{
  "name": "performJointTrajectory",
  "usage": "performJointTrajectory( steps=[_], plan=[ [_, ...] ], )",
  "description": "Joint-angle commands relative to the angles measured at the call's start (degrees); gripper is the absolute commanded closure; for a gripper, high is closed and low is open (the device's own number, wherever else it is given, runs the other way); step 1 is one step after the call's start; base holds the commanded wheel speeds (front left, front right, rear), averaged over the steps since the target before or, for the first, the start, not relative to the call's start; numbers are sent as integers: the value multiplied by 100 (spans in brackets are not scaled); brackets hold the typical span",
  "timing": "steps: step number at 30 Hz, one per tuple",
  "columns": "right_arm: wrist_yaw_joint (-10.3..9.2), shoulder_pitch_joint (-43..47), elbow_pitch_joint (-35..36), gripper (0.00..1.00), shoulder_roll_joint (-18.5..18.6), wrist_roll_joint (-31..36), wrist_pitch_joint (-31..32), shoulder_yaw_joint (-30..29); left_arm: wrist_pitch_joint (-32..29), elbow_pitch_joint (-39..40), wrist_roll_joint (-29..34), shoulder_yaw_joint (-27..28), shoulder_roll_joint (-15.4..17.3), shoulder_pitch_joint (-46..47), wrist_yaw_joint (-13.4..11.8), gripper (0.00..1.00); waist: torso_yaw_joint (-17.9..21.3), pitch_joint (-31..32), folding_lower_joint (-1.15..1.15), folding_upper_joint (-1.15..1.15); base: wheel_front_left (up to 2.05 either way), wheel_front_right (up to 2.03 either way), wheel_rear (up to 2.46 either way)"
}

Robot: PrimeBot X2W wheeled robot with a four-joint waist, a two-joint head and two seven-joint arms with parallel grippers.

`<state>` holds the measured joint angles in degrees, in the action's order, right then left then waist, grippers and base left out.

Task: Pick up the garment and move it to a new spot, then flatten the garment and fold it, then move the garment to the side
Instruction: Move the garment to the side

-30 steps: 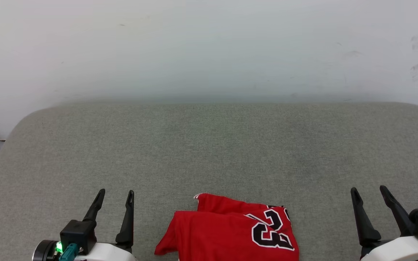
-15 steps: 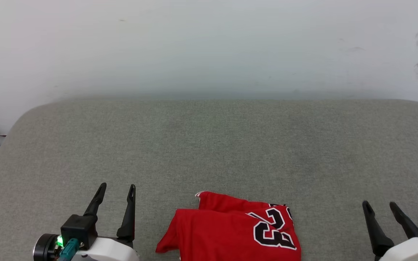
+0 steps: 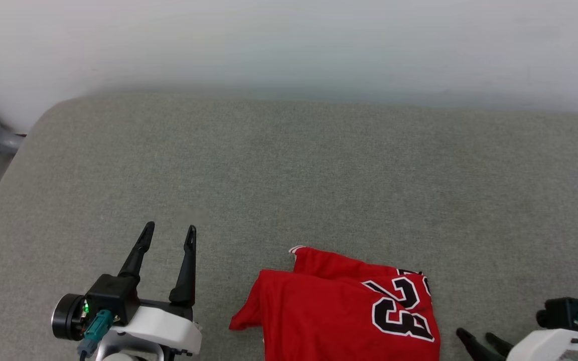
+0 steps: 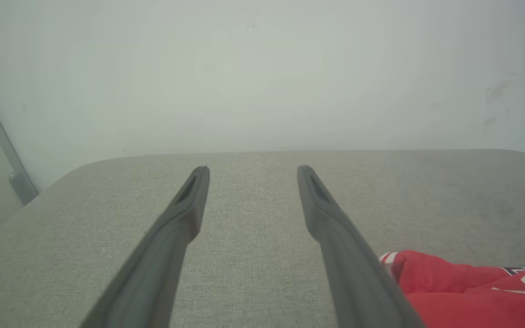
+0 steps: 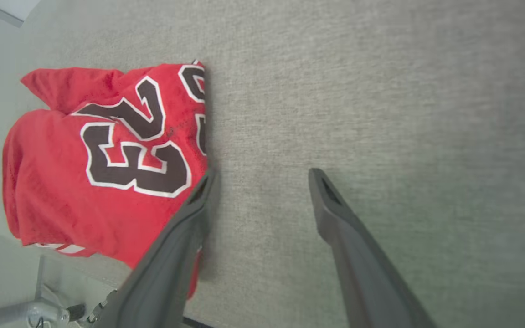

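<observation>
Wall (image 3: 289, 40): pale and plain, rising behind the table's far edge.
Table (image 3: 319, 175): grey woven cover with rounded far corners. A metal leg shows under its near edge in the right wrist view.
Garment (image 3: 319, 321): red jersey lying loosely bunched at the near edge, a little right of the middle. It has soft creases, and one layer is lapped over another. A black "23" outlined in white faces up on its right half. A scrap of red-white trim shows at its far corner. In the right wrist view (image 5: 62, 196) its near part hangs past the table's edge. The left wrist view (image 4: 463, 291) catches its far corner.
Left gripper (image 3: 170, 228): over the near left part of the table, well left of the garment. Its fingers are spread and nothing is between them (image 4: 253, 170).
Right gripper (image 3: 475, 335): low at the near right edge, pointing toward the garment. Its fingers are parted and empty (image 5: 262, 175). One tip sits at the garment's right border, and I cannot tell whether it touches.
</observation>
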<state>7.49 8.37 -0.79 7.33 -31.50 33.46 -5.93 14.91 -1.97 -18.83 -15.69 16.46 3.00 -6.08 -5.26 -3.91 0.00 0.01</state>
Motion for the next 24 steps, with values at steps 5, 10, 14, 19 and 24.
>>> performJointTrajectory(
  steps=[5, 10, 14, 19, 24],
  plan=[
    [0, -415, -329, 0, -51, -380, 269, 404, 35, -5, 62, 24, -101, 203, 92, 0, -223, -322, 0, -1, 0, 0, 0],
    [-2, -716, -868, 0, -136, -680, 510, 713, 31, -61, 111, 55, -197, 309, 188, 0, -341, -454, 0, -1, 0, 0, 0],
    [-6, -795, -1277, 0, -196, -831, 813, 881, 30, -110, 159, 91, -248, 340, 244, 0, -414, -510, 0, -1, 0, 0, 0],
    [-6, -905, -1355, 100, -169, -823, 808, 955, 26, -172, 219, 183, -320, 335, 302, 0, -439, -489, 0, -1, 0, 0, 0],
    [-4, -1046, -1081, 100, 5, -694, 603, 982, 27, -228, 302, 246, -357, 197, 337, 0, -337, -281, 0, -1, 0, 0, 0]
  ],
)
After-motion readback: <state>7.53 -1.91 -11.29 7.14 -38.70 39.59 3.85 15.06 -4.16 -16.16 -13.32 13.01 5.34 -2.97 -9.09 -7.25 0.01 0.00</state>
